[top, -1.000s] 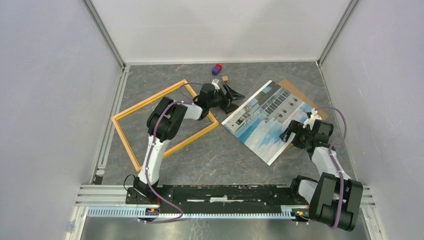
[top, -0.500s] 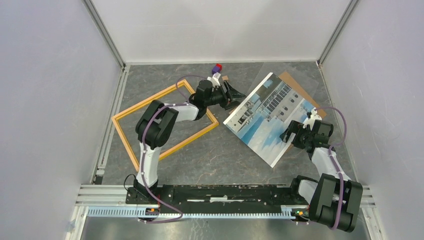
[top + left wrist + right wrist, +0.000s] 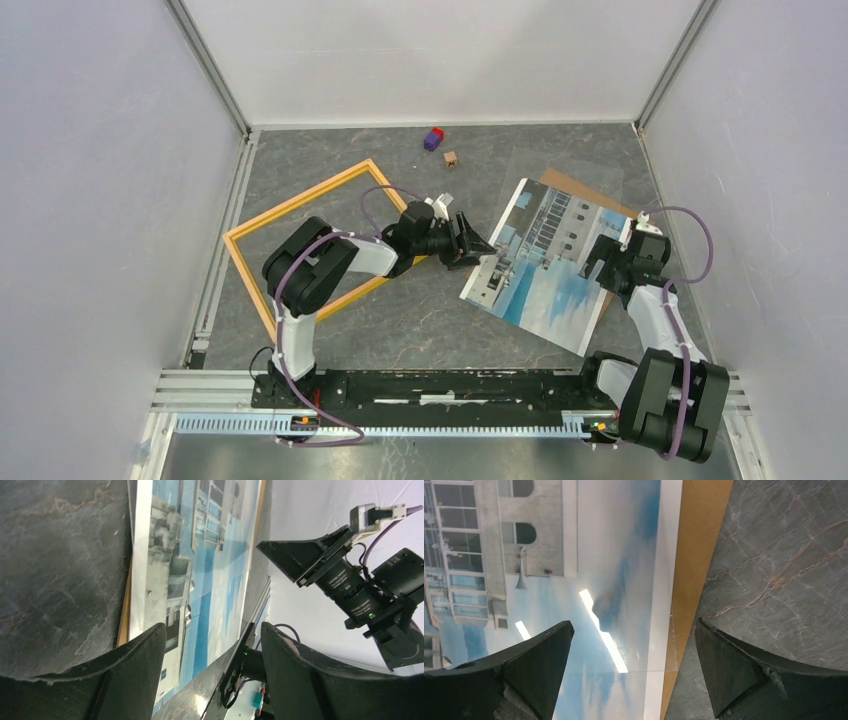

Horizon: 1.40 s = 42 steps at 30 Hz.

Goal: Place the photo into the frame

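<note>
The photo (image 3: 545, 265), a glossy print of white buildings and blue sky, lies face up at the right of the table on a brown backing board (image 3: 585, 190). It also shows in the left wrist view (image 3: 200, 570) and the right wrist view (image 3: 574, 580). The orange-yellow frame (image 3: 300, 208) lies flat at the left, apart from the photo. My left gripper (image 3: 478, 247) is open and empty, just at the photo's left edge. My right gripper (image 3: 600, 262) is open and empty over the photo's right edge; the board's strip (image 3: 699, 570) shows between its fingers.
A purple and red block (image 3: 433, 138) and a small brown cube (image 3: 450, 158) sit near the back wall. A clear sheet (image 3: 530, 165) lies over the board at the back right. Aluminium rails run along the table's left and right sides.
The photo and board have turned and slid toward the near right. My left gripper moved nearer, following the photo's left edge. My right gripper shifted right.
</note>
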{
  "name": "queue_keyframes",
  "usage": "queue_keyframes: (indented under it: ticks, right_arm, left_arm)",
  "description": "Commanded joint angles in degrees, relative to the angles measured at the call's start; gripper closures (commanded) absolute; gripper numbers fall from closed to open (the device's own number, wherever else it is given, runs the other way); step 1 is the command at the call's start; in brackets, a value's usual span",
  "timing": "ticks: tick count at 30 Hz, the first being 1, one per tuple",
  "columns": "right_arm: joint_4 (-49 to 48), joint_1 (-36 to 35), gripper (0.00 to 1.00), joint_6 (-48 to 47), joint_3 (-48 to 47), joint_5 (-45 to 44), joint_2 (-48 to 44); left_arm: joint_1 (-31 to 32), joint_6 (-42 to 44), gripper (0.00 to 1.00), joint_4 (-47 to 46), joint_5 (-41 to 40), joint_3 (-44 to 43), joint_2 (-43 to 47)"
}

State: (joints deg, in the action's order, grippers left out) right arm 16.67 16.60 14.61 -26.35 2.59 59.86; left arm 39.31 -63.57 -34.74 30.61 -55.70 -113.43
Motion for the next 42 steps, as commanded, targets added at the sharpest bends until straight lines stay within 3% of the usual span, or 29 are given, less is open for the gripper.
queue_keyframes:
  ticks: [1,4,10,16,23,33,39,42]
  right_arm:
    - [-0.5,-0.2,0.02,0.5,-3.2,-3.8,3.6]
    - [-1.6,-0.2,0.02,1.1,-3.0,-3.3,4.9]
    - [-2.9,-0.2,0.02,1.4,-3.1,-4.2,6.1]
    - [-4.0,-0.2,0.02,1.4,-2.5,-4.3,7.9]
    - [-5.1,-0.2,0.02,1.3,-2.0,-2.7,9.3]
    - [-6.8,-0.2,0.02,1.6,-1.3,3.4,11.1]
    - [-6.8,-0.2,0.02,1.4,-1.0,3.8,10.7]
    - [-6.9,-0.2,0.02,1.4,-1.0,4.0,10.5]
  left_arm:
    - [-0.5,-1.8,0.23,-4.4,-1.7,0.2,2.4]
    - [-0.9,-1.1,0.14,-3.3,-3.0,-0.9,1.4]
    - [-0.9,9.8,0.05,12.1,-9.8,-12.4,-2.3]
    - [-0.8,11.2,0.04,19.2,-12.2,-23.3,-10.6]
    - [0.1,7.4,0.03,24.7,-12.1,-29.1,-15.3]
    - [-0.5,-9.7,0.06,4.9,2.0,-27.6,-17.4]
    - [-1.4,-21.4,0.12,-11.6,4.0,-25.1,-17.7]
    - [-1.5,-23.6,0.14,-15.2,3.7,-24.4,-17.4]
